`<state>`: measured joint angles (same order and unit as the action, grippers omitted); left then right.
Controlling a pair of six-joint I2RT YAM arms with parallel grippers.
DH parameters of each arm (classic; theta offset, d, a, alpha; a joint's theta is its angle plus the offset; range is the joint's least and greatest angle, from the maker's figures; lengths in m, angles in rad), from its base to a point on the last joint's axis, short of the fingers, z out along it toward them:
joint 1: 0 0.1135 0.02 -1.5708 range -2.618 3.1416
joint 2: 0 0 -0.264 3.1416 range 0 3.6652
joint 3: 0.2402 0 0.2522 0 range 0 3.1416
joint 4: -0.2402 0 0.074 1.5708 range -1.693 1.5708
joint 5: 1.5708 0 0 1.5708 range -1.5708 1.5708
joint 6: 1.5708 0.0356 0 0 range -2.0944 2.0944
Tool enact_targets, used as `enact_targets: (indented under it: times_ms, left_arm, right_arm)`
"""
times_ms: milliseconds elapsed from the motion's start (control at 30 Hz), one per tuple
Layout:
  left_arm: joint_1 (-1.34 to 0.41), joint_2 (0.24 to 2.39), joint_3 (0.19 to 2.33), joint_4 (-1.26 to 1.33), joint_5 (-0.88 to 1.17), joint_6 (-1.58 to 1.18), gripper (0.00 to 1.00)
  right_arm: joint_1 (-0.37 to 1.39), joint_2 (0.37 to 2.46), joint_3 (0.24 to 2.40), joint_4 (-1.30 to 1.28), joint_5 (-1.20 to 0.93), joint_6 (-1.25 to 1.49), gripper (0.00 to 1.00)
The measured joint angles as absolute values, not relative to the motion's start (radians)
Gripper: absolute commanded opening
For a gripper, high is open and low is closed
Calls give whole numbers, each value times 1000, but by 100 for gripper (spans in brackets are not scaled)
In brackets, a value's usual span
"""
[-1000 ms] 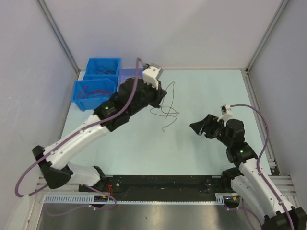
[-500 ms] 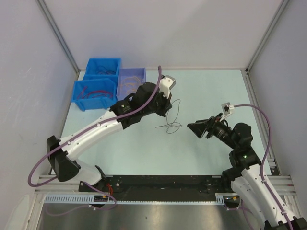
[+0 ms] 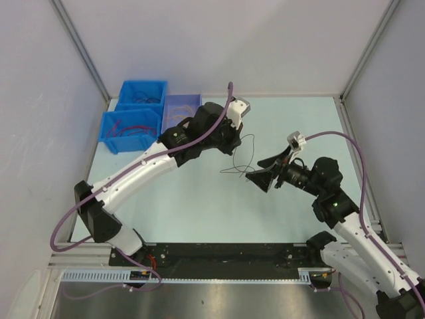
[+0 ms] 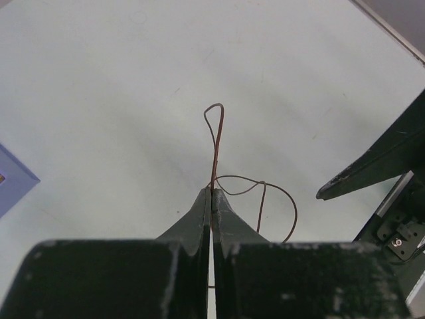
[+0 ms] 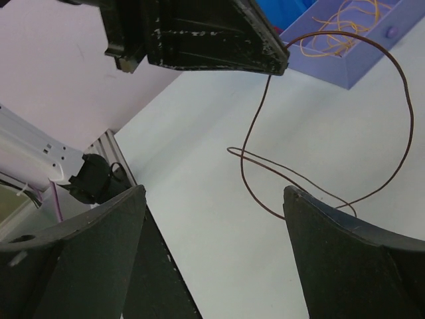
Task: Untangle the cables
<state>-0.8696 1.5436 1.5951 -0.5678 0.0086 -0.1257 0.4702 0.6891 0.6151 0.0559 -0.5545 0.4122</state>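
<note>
One thin dark brown cable [image 3: 236,171] hangs in loops from my left gripper [image 3: 232,147] in the air above the table's middle. In the left wrist view the left gripper [image 4: 212,191] is shut on the cable [image 4: 214,133], which pokes out past the tips in a narrow loop. My right gripper [image 3: 257,173] is open just right of the cable's lower loops. In the right wrist view the right gripper [image 5: 212,193] has its jaws wide apart, with the cable [image 5: 243,169] hanging between and beyond them, touching neither. The left gripper [image 5: 279,63] shows above.
Two blue bins [image 3: 129,143] with red and dark wires stand at the back left. A purple bin [image 3: 182,98] holding orange wires [image 5: 345,26] stands beside them, partly behind the left arm. Frame posts and walls enclose the table.
My left gripper has moved right and away from the bins, carrying the cable with it. My right gripper has moved left towards the cable, still open.
</note>
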Motion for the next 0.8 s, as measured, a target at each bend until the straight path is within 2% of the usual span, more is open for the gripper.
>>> enact_targets:
  times_ms: [233, 433, 500, 800]
  left_arm:
    - [-804, 1564, 1612, -590, 90, -123, 0]
    - [-777, 1565, 1619, -595, 138, -123, 0]
    - [-775, 1565, 1620, -595, 146, -123, 1]
    - [-770, 1565, 1624, -609, 169, -123, 0]
  right_arm:
    - [642, 742, 641, -10, -330, 301, 92]
    - [997, 876, 678, -60, 122, 163, 93]
    - [1059, 927, 687, -59, 226, 131, 93]
    - [1089, 984, 698, -4, 464, 42, 91]
